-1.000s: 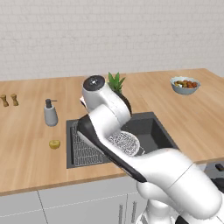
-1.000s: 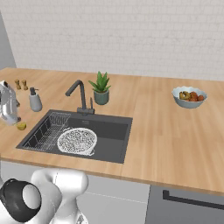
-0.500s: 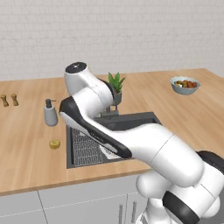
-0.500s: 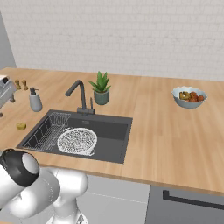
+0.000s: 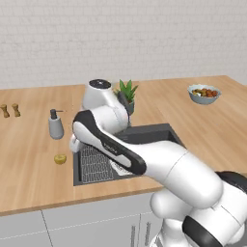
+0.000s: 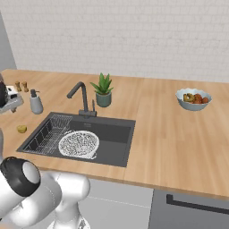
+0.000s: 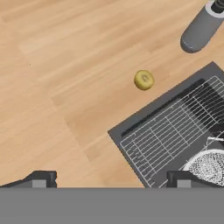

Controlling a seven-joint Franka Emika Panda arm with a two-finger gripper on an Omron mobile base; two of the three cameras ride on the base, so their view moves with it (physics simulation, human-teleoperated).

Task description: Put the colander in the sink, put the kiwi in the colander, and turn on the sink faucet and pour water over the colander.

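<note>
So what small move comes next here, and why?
Probably bring the open gripper over the kiwi and lower onto it. The colander already sits in the sink, while the kiwi lies on the counter beside the sink, ahead of the fingertips and untouched.

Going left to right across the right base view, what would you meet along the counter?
Kiwi → soap dispenser → colander → plant → fruit bowl.
</note>
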